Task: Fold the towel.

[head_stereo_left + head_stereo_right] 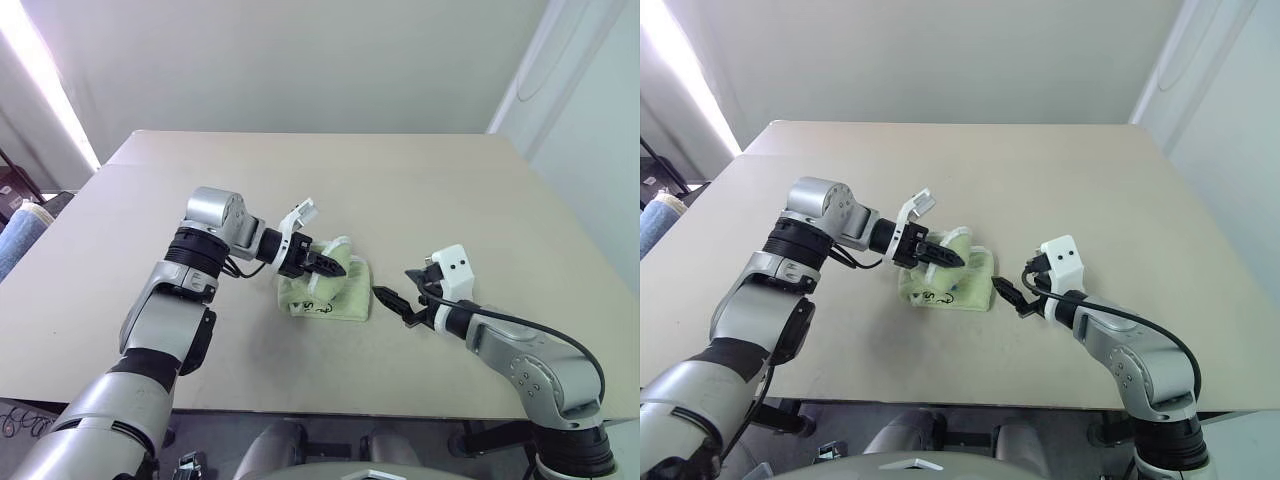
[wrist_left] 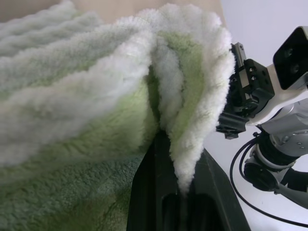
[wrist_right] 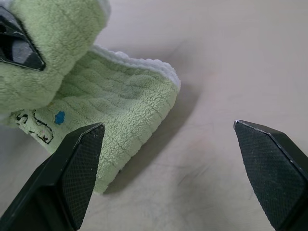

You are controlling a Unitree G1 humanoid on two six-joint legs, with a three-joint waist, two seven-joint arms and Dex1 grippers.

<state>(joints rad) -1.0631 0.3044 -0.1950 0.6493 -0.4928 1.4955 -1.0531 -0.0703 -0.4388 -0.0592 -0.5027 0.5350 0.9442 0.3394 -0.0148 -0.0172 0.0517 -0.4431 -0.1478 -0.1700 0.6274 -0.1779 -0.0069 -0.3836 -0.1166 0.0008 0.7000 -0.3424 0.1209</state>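
Observation:
The lime-green towel lies bunched in a small folded heap on the table's middle, with a dark scribble on its near side. My left gripper is over the heap, shut on a raised flap of towel whose white-edged layers hang between the fingers. My right gripper rests low just to the right of the heap, open and holding nothing. In the right wrist view the folded towel corner lies beyond its left fingertip, apart from it.
The beige table stretches wide behind and to both sides of the towel, and its front edge runs close below my arms. A rolled blue-and-beige fabric sits off the table at the far left.

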